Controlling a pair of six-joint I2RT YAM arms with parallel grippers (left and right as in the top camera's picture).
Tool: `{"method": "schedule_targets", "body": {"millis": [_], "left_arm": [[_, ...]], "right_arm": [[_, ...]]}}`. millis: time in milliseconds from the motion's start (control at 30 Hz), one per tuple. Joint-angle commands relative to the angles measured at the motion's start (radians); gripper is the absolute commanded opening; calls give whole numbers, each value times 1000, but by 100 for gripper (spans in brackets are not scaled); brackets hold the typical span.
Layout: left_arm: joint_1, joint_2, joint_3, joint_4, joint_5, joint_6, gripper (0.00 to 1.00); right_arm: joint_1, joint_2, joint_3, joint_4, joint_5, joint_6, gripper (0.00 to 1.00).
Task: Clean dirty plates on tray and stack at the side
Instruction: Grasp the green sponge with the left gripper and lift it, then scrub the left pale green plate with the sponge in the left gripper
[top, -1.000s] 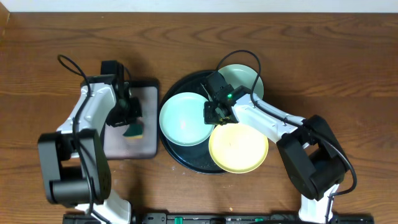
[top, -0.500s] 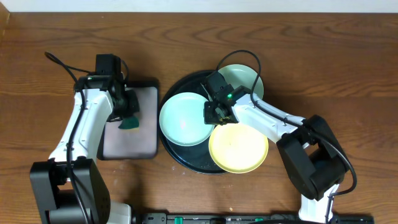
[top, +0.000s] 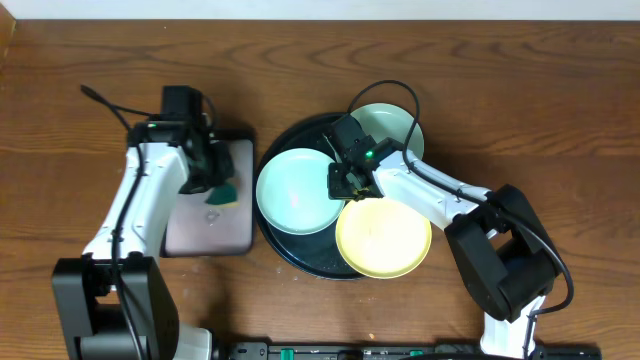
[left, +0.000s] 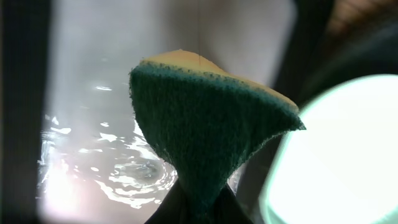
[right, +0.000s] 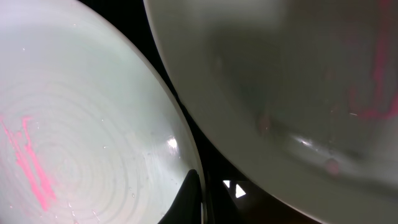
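The plates (top: 296, 190), two mint and one yellow, lie on the round black tray (top: 283, 247), right on the table (top: 520, 90). The left pincer (top: 213, 190) grips a green-and-yellow sponge (left: 205, 137) over the rectangular tray (top: 205, 228). The right pincer (top: 345, 183) sits low between the plates, and it is closed.

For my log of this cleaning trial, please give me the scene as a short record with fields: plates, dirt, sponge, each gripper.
plates: left mint plate, back mint plate and yellow plate, all on the round black tray
dirt: pink marks in the right wrist view
sponge: pinched by the left gripper, over the wet rectangular tray
right gripper: low among the plates; closed
stacked aside: none yet
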Motion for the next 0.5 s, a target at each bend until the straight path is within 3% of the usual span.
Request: {"method": "schedule_targets", "body": {"millis": [0,233,367,467], "left_arm": [[-62,0,6,16,61,-71,8],[-198,94,3,110,53,-160,8],[-248,167,3,122,-51,-271,7],[-271,216,3,140,-52,-288,7]], "right_arm": [[16,24,14,10,-11,6,1],[10,24,14,9,-29,6,1],[10,24,14,6,-29,6,1],[10,24,14,6,-29,6,1]]}}
